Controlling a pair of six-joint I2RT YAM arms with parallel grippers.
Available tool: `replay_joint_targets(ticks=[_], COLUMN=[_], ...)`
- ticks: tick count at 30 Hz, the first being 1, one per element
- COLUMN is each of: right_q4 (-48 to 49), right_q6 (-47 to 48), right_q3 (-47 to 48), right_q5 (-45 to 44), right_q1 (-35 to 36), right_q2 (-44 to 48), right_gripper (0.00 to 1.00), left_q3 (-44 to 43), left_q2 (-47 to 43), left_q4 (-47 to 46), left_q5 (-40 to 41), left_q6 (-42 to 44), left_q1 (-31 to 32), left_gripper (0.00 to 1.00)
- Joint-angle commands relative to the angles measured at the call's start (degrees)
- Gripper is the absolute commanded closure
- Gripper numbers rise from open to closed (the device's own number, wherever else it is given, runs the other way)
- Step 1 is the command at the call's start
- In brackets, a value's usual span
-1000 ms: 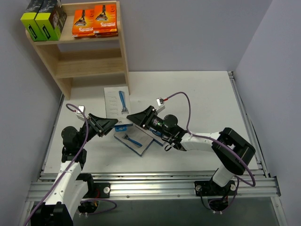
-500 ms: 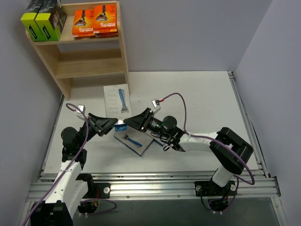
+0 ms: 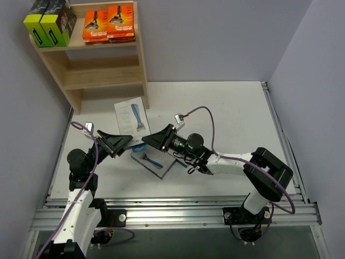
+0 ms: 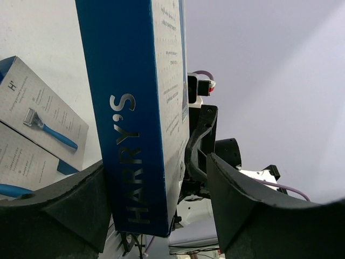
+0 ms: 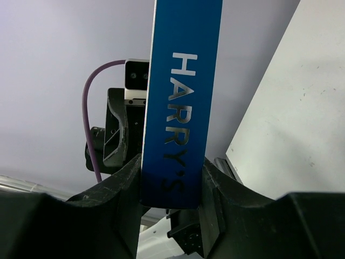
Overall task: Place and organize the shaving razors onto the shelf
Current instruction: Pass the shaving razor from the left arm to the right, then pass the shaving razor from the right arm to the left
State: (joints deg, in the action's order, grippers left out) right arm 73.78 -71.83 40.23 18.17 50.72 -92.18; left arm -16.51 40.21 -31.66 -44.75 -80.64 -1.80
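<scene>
Grey walls close in a white surface (image 3: 232, 118) on the left, the back and the right, and both arms reach over it from the near edge. At the far left corner stands the shelf (image 3: 141, 59), a light-wood unit with two tiers. Its top tier carries black boxes with lime-green sides (image 3: 49, 21) on the left and flat orange packs (image 3: 109, 22) on the right, side by side.

A grey razor card (image 3: 132, 116) printed with a blue razor is held up in the air between the two arms. On the surface, another grey razor pack (image 3: 153, 161) lies flat, tilted, its blue edge showing.

Just above that pack, the first razor pack (image 3: 138, 145) is held up on edge between the two arms, its blue spine reading HARRY'S. The right tool (image 3: 147, 138) is clenched on it: in the right wrist view both fingers (image 5: 113, 183) press against the blue spine from either side. The left tool (image 3: 131, 141) faces it from the other side with the pack between its jaws, but it has let go. In the left wrist view the pack leans against one finger and a clear gap separates it from the other.
</scene>
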Motion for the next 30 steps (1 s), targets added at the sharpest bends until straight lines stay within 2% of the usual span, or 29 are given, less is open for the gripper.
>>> replay_joint_targets(ticks=[1, 9, 15, 23, 30], right_q4=[6.47, 6.38, 6.03, 6.73, 7.61], right_q6=[1.70, 0.64, 0.91, 0.12, -0.94], right_q3=[-0.15, -0.24, 1.08, 0.38, -1.20], right_q5=[-2.88, -8.85, -9.38, -9.83, -9.56], right_q1=[0.17, 0.17, 0.43, 0.78, 0.78], right_q2=[4.29, 4.82, 3.85, 3.59, 4.20], right_gripper=[1.00, 1.00, 1.00, 1.00, 1.00], left_q3=[-0.36, 1.04, 1.57, 1.75, 1.31], left_q2=[-1.71, -4.26, -5.31, -5.05, -4.17], left_q4=[0.11, 3.09, 3.89, 3.98, 3.80], left_q5=[1.42, 1.60, 1.60, 2.21, 3.44], left_q6=[0.40, 0.13, 0.13, -0.04, 1.45], left_q1=[-0.75, -0.83, -0.83, -0.83, -0.92], left_gripper=[0.27, 0.27, 0.28, 0.37, 0.38])
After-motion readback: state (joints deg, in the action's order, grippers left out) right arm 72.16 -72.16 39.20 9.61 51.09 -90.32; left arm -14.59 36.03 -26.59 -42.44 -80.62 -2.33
